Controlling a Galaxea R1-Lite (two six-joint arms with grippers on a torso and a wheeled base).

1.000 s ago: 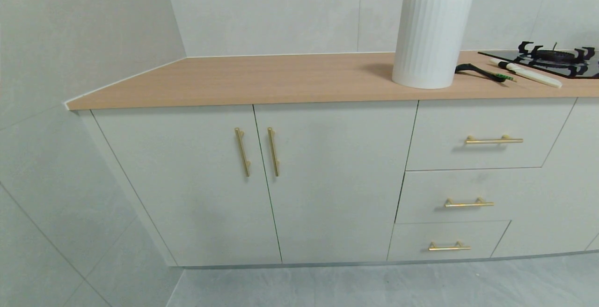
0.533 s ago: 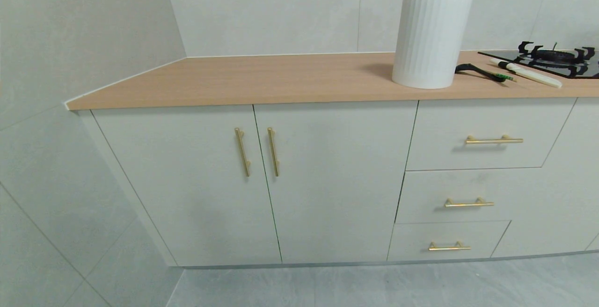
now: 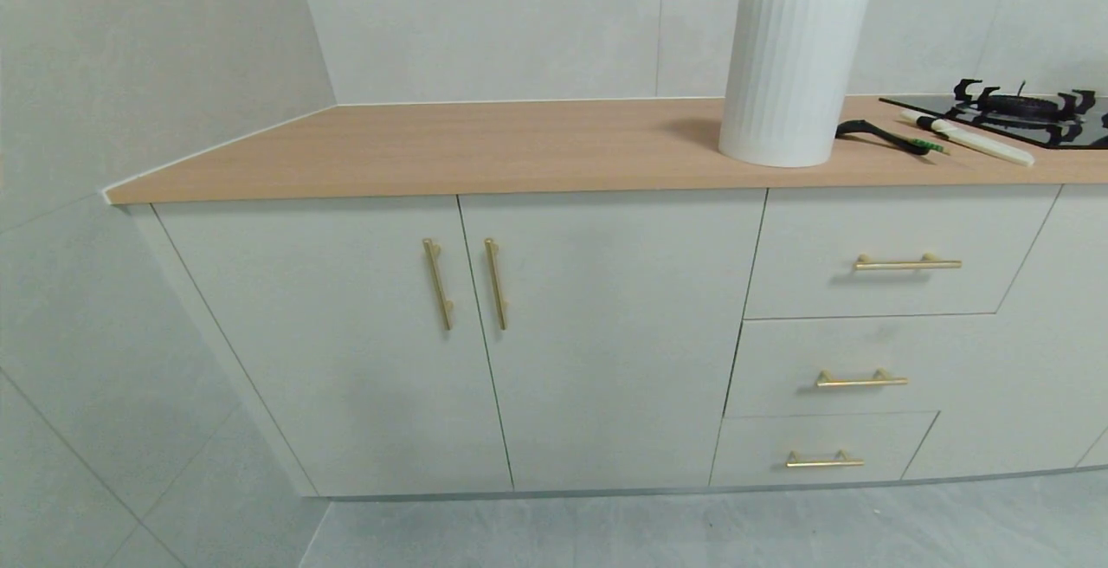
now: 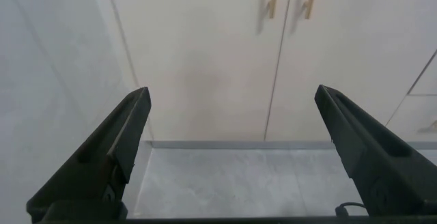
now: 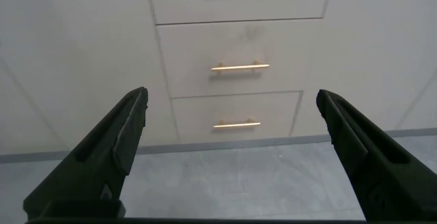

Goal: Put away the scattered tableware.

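A tall white ribbed holder [image 3: 792, 74] stands on the wooden countertop [image 3: 485, 148] toward the right. Just right of it lie a black-handled utensil [image 3: 879, 133] with a green tip and a long white utensil [image 3: 969, 138]. My left gripper [image 4: 232, 104] is open, low above the floor, facing the double cabinet doors [image 4: 287, 53]. My right gripper [image 5: 232, 104] is open too, low down and pointing at the lower drawers [image 5: 239, 67]. Nothing sits between either pair of fingers.
A black gas hob [image 3: 1021, 111] occupies the counter's far right. Below the counter are two doors with gold handles [image 3: 467, 282] and three drawers [image 3: 905, 263]. A tiled wall [image 3: 104, 74] closes the left side. Grey floor [image 3: 692, 529] runs along the cabinet base.
The whole head view has shifted slightly, so the camera moved; the counter and its objects kept their places relative to each other.
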